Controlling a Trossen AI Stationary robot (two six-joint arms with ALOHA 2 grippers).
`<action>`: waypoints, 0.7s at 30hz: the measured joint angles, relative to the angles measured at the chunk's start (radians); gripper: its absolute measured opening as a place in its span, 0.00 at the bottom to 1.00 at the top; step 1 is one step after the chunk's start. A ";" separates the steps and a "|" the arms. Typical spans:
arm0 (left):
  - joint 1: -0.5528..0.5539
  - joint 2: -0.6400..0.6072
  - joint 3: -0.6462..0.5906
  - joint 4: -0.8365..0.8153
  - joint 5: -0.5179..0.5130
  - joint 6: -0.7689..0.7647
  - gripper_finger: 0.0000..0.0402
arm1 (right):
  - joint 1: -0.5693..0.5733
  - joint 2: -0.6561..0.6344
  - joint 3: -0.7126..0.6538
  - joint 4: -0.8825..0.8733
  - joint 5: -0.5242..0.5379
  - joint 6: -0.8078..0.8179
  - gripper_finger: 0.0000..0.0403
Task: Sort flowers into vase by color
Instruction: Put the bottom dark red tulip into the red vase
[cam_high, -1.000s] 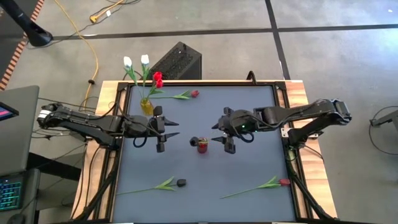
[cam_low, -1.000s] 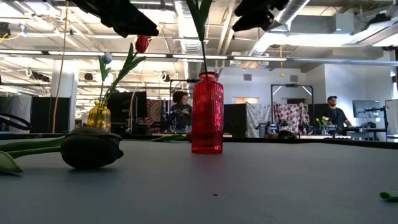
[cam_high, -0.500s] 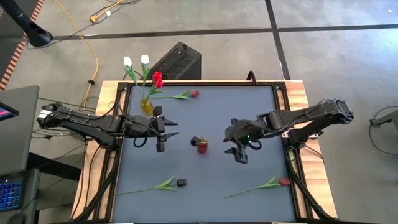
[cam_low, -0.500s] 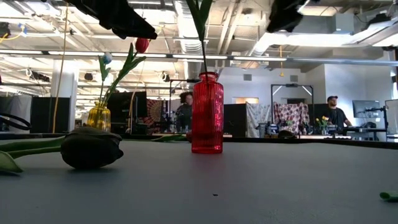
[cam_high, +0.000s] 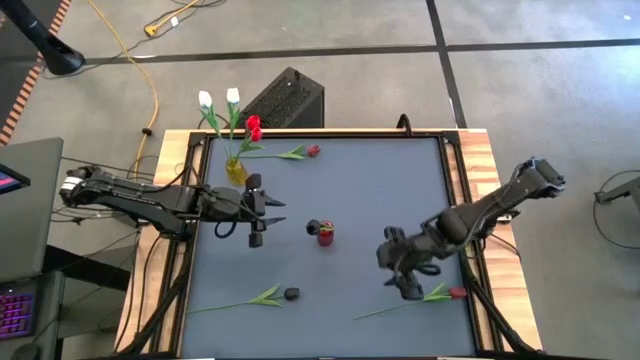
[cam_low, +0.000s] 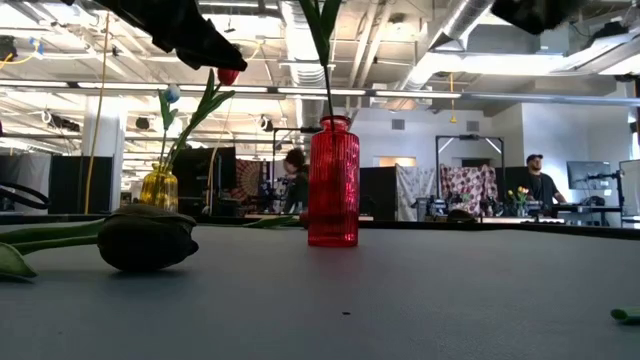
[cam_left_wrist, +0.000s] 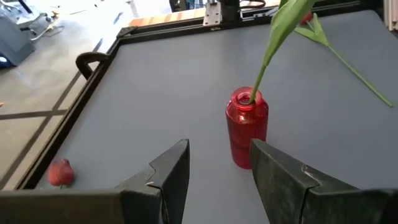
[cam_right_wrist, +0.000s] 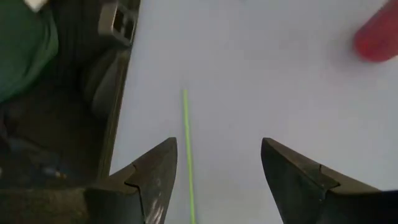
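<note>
Moving well above the near right of the grey tabletop (cam_high: 400, 190), our right gripper (cam_high: 408, 287) spreads its fingers wide above a red tulip's thin green stem (cam_right_wrist: 188, 149), empty. Farther back, our left gripper (cam_high: 262, 218) waits, fingers parted and empty, beside the red ribbed glass vase (cam_high: 325, 236) holding one stem.

Grey table (cam_high: 380, 190) with wooden side rails. Black box (cam_high: 283, 98) on the floor just behind the table. Yellow cable (cam_high: 135, 60) across the floor. Laptop (cam_high: 22, 300) beside the table. Two people (cam_low: 293, 180) (cam_low: 538, 185) in the room beyond.
</note>
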 joint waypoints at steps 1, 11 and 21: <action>0.000 0.000 0.000 0.000 0.005 -0.001 0.39 | 0.018 0.014 0.000 -0.004 0.001 0.010 0.65; 0.000 0.000 0.000 -0.001 0.005 0.004 0.39 | 0.143 0.225 0.000 -0.045 -0.058 0.162 0.65; 0.000 0.000 0.000 0.000 0.006 0.006 0.39 | 0.201 0.419 0.000 -0.047 -0.203 0.209 0.65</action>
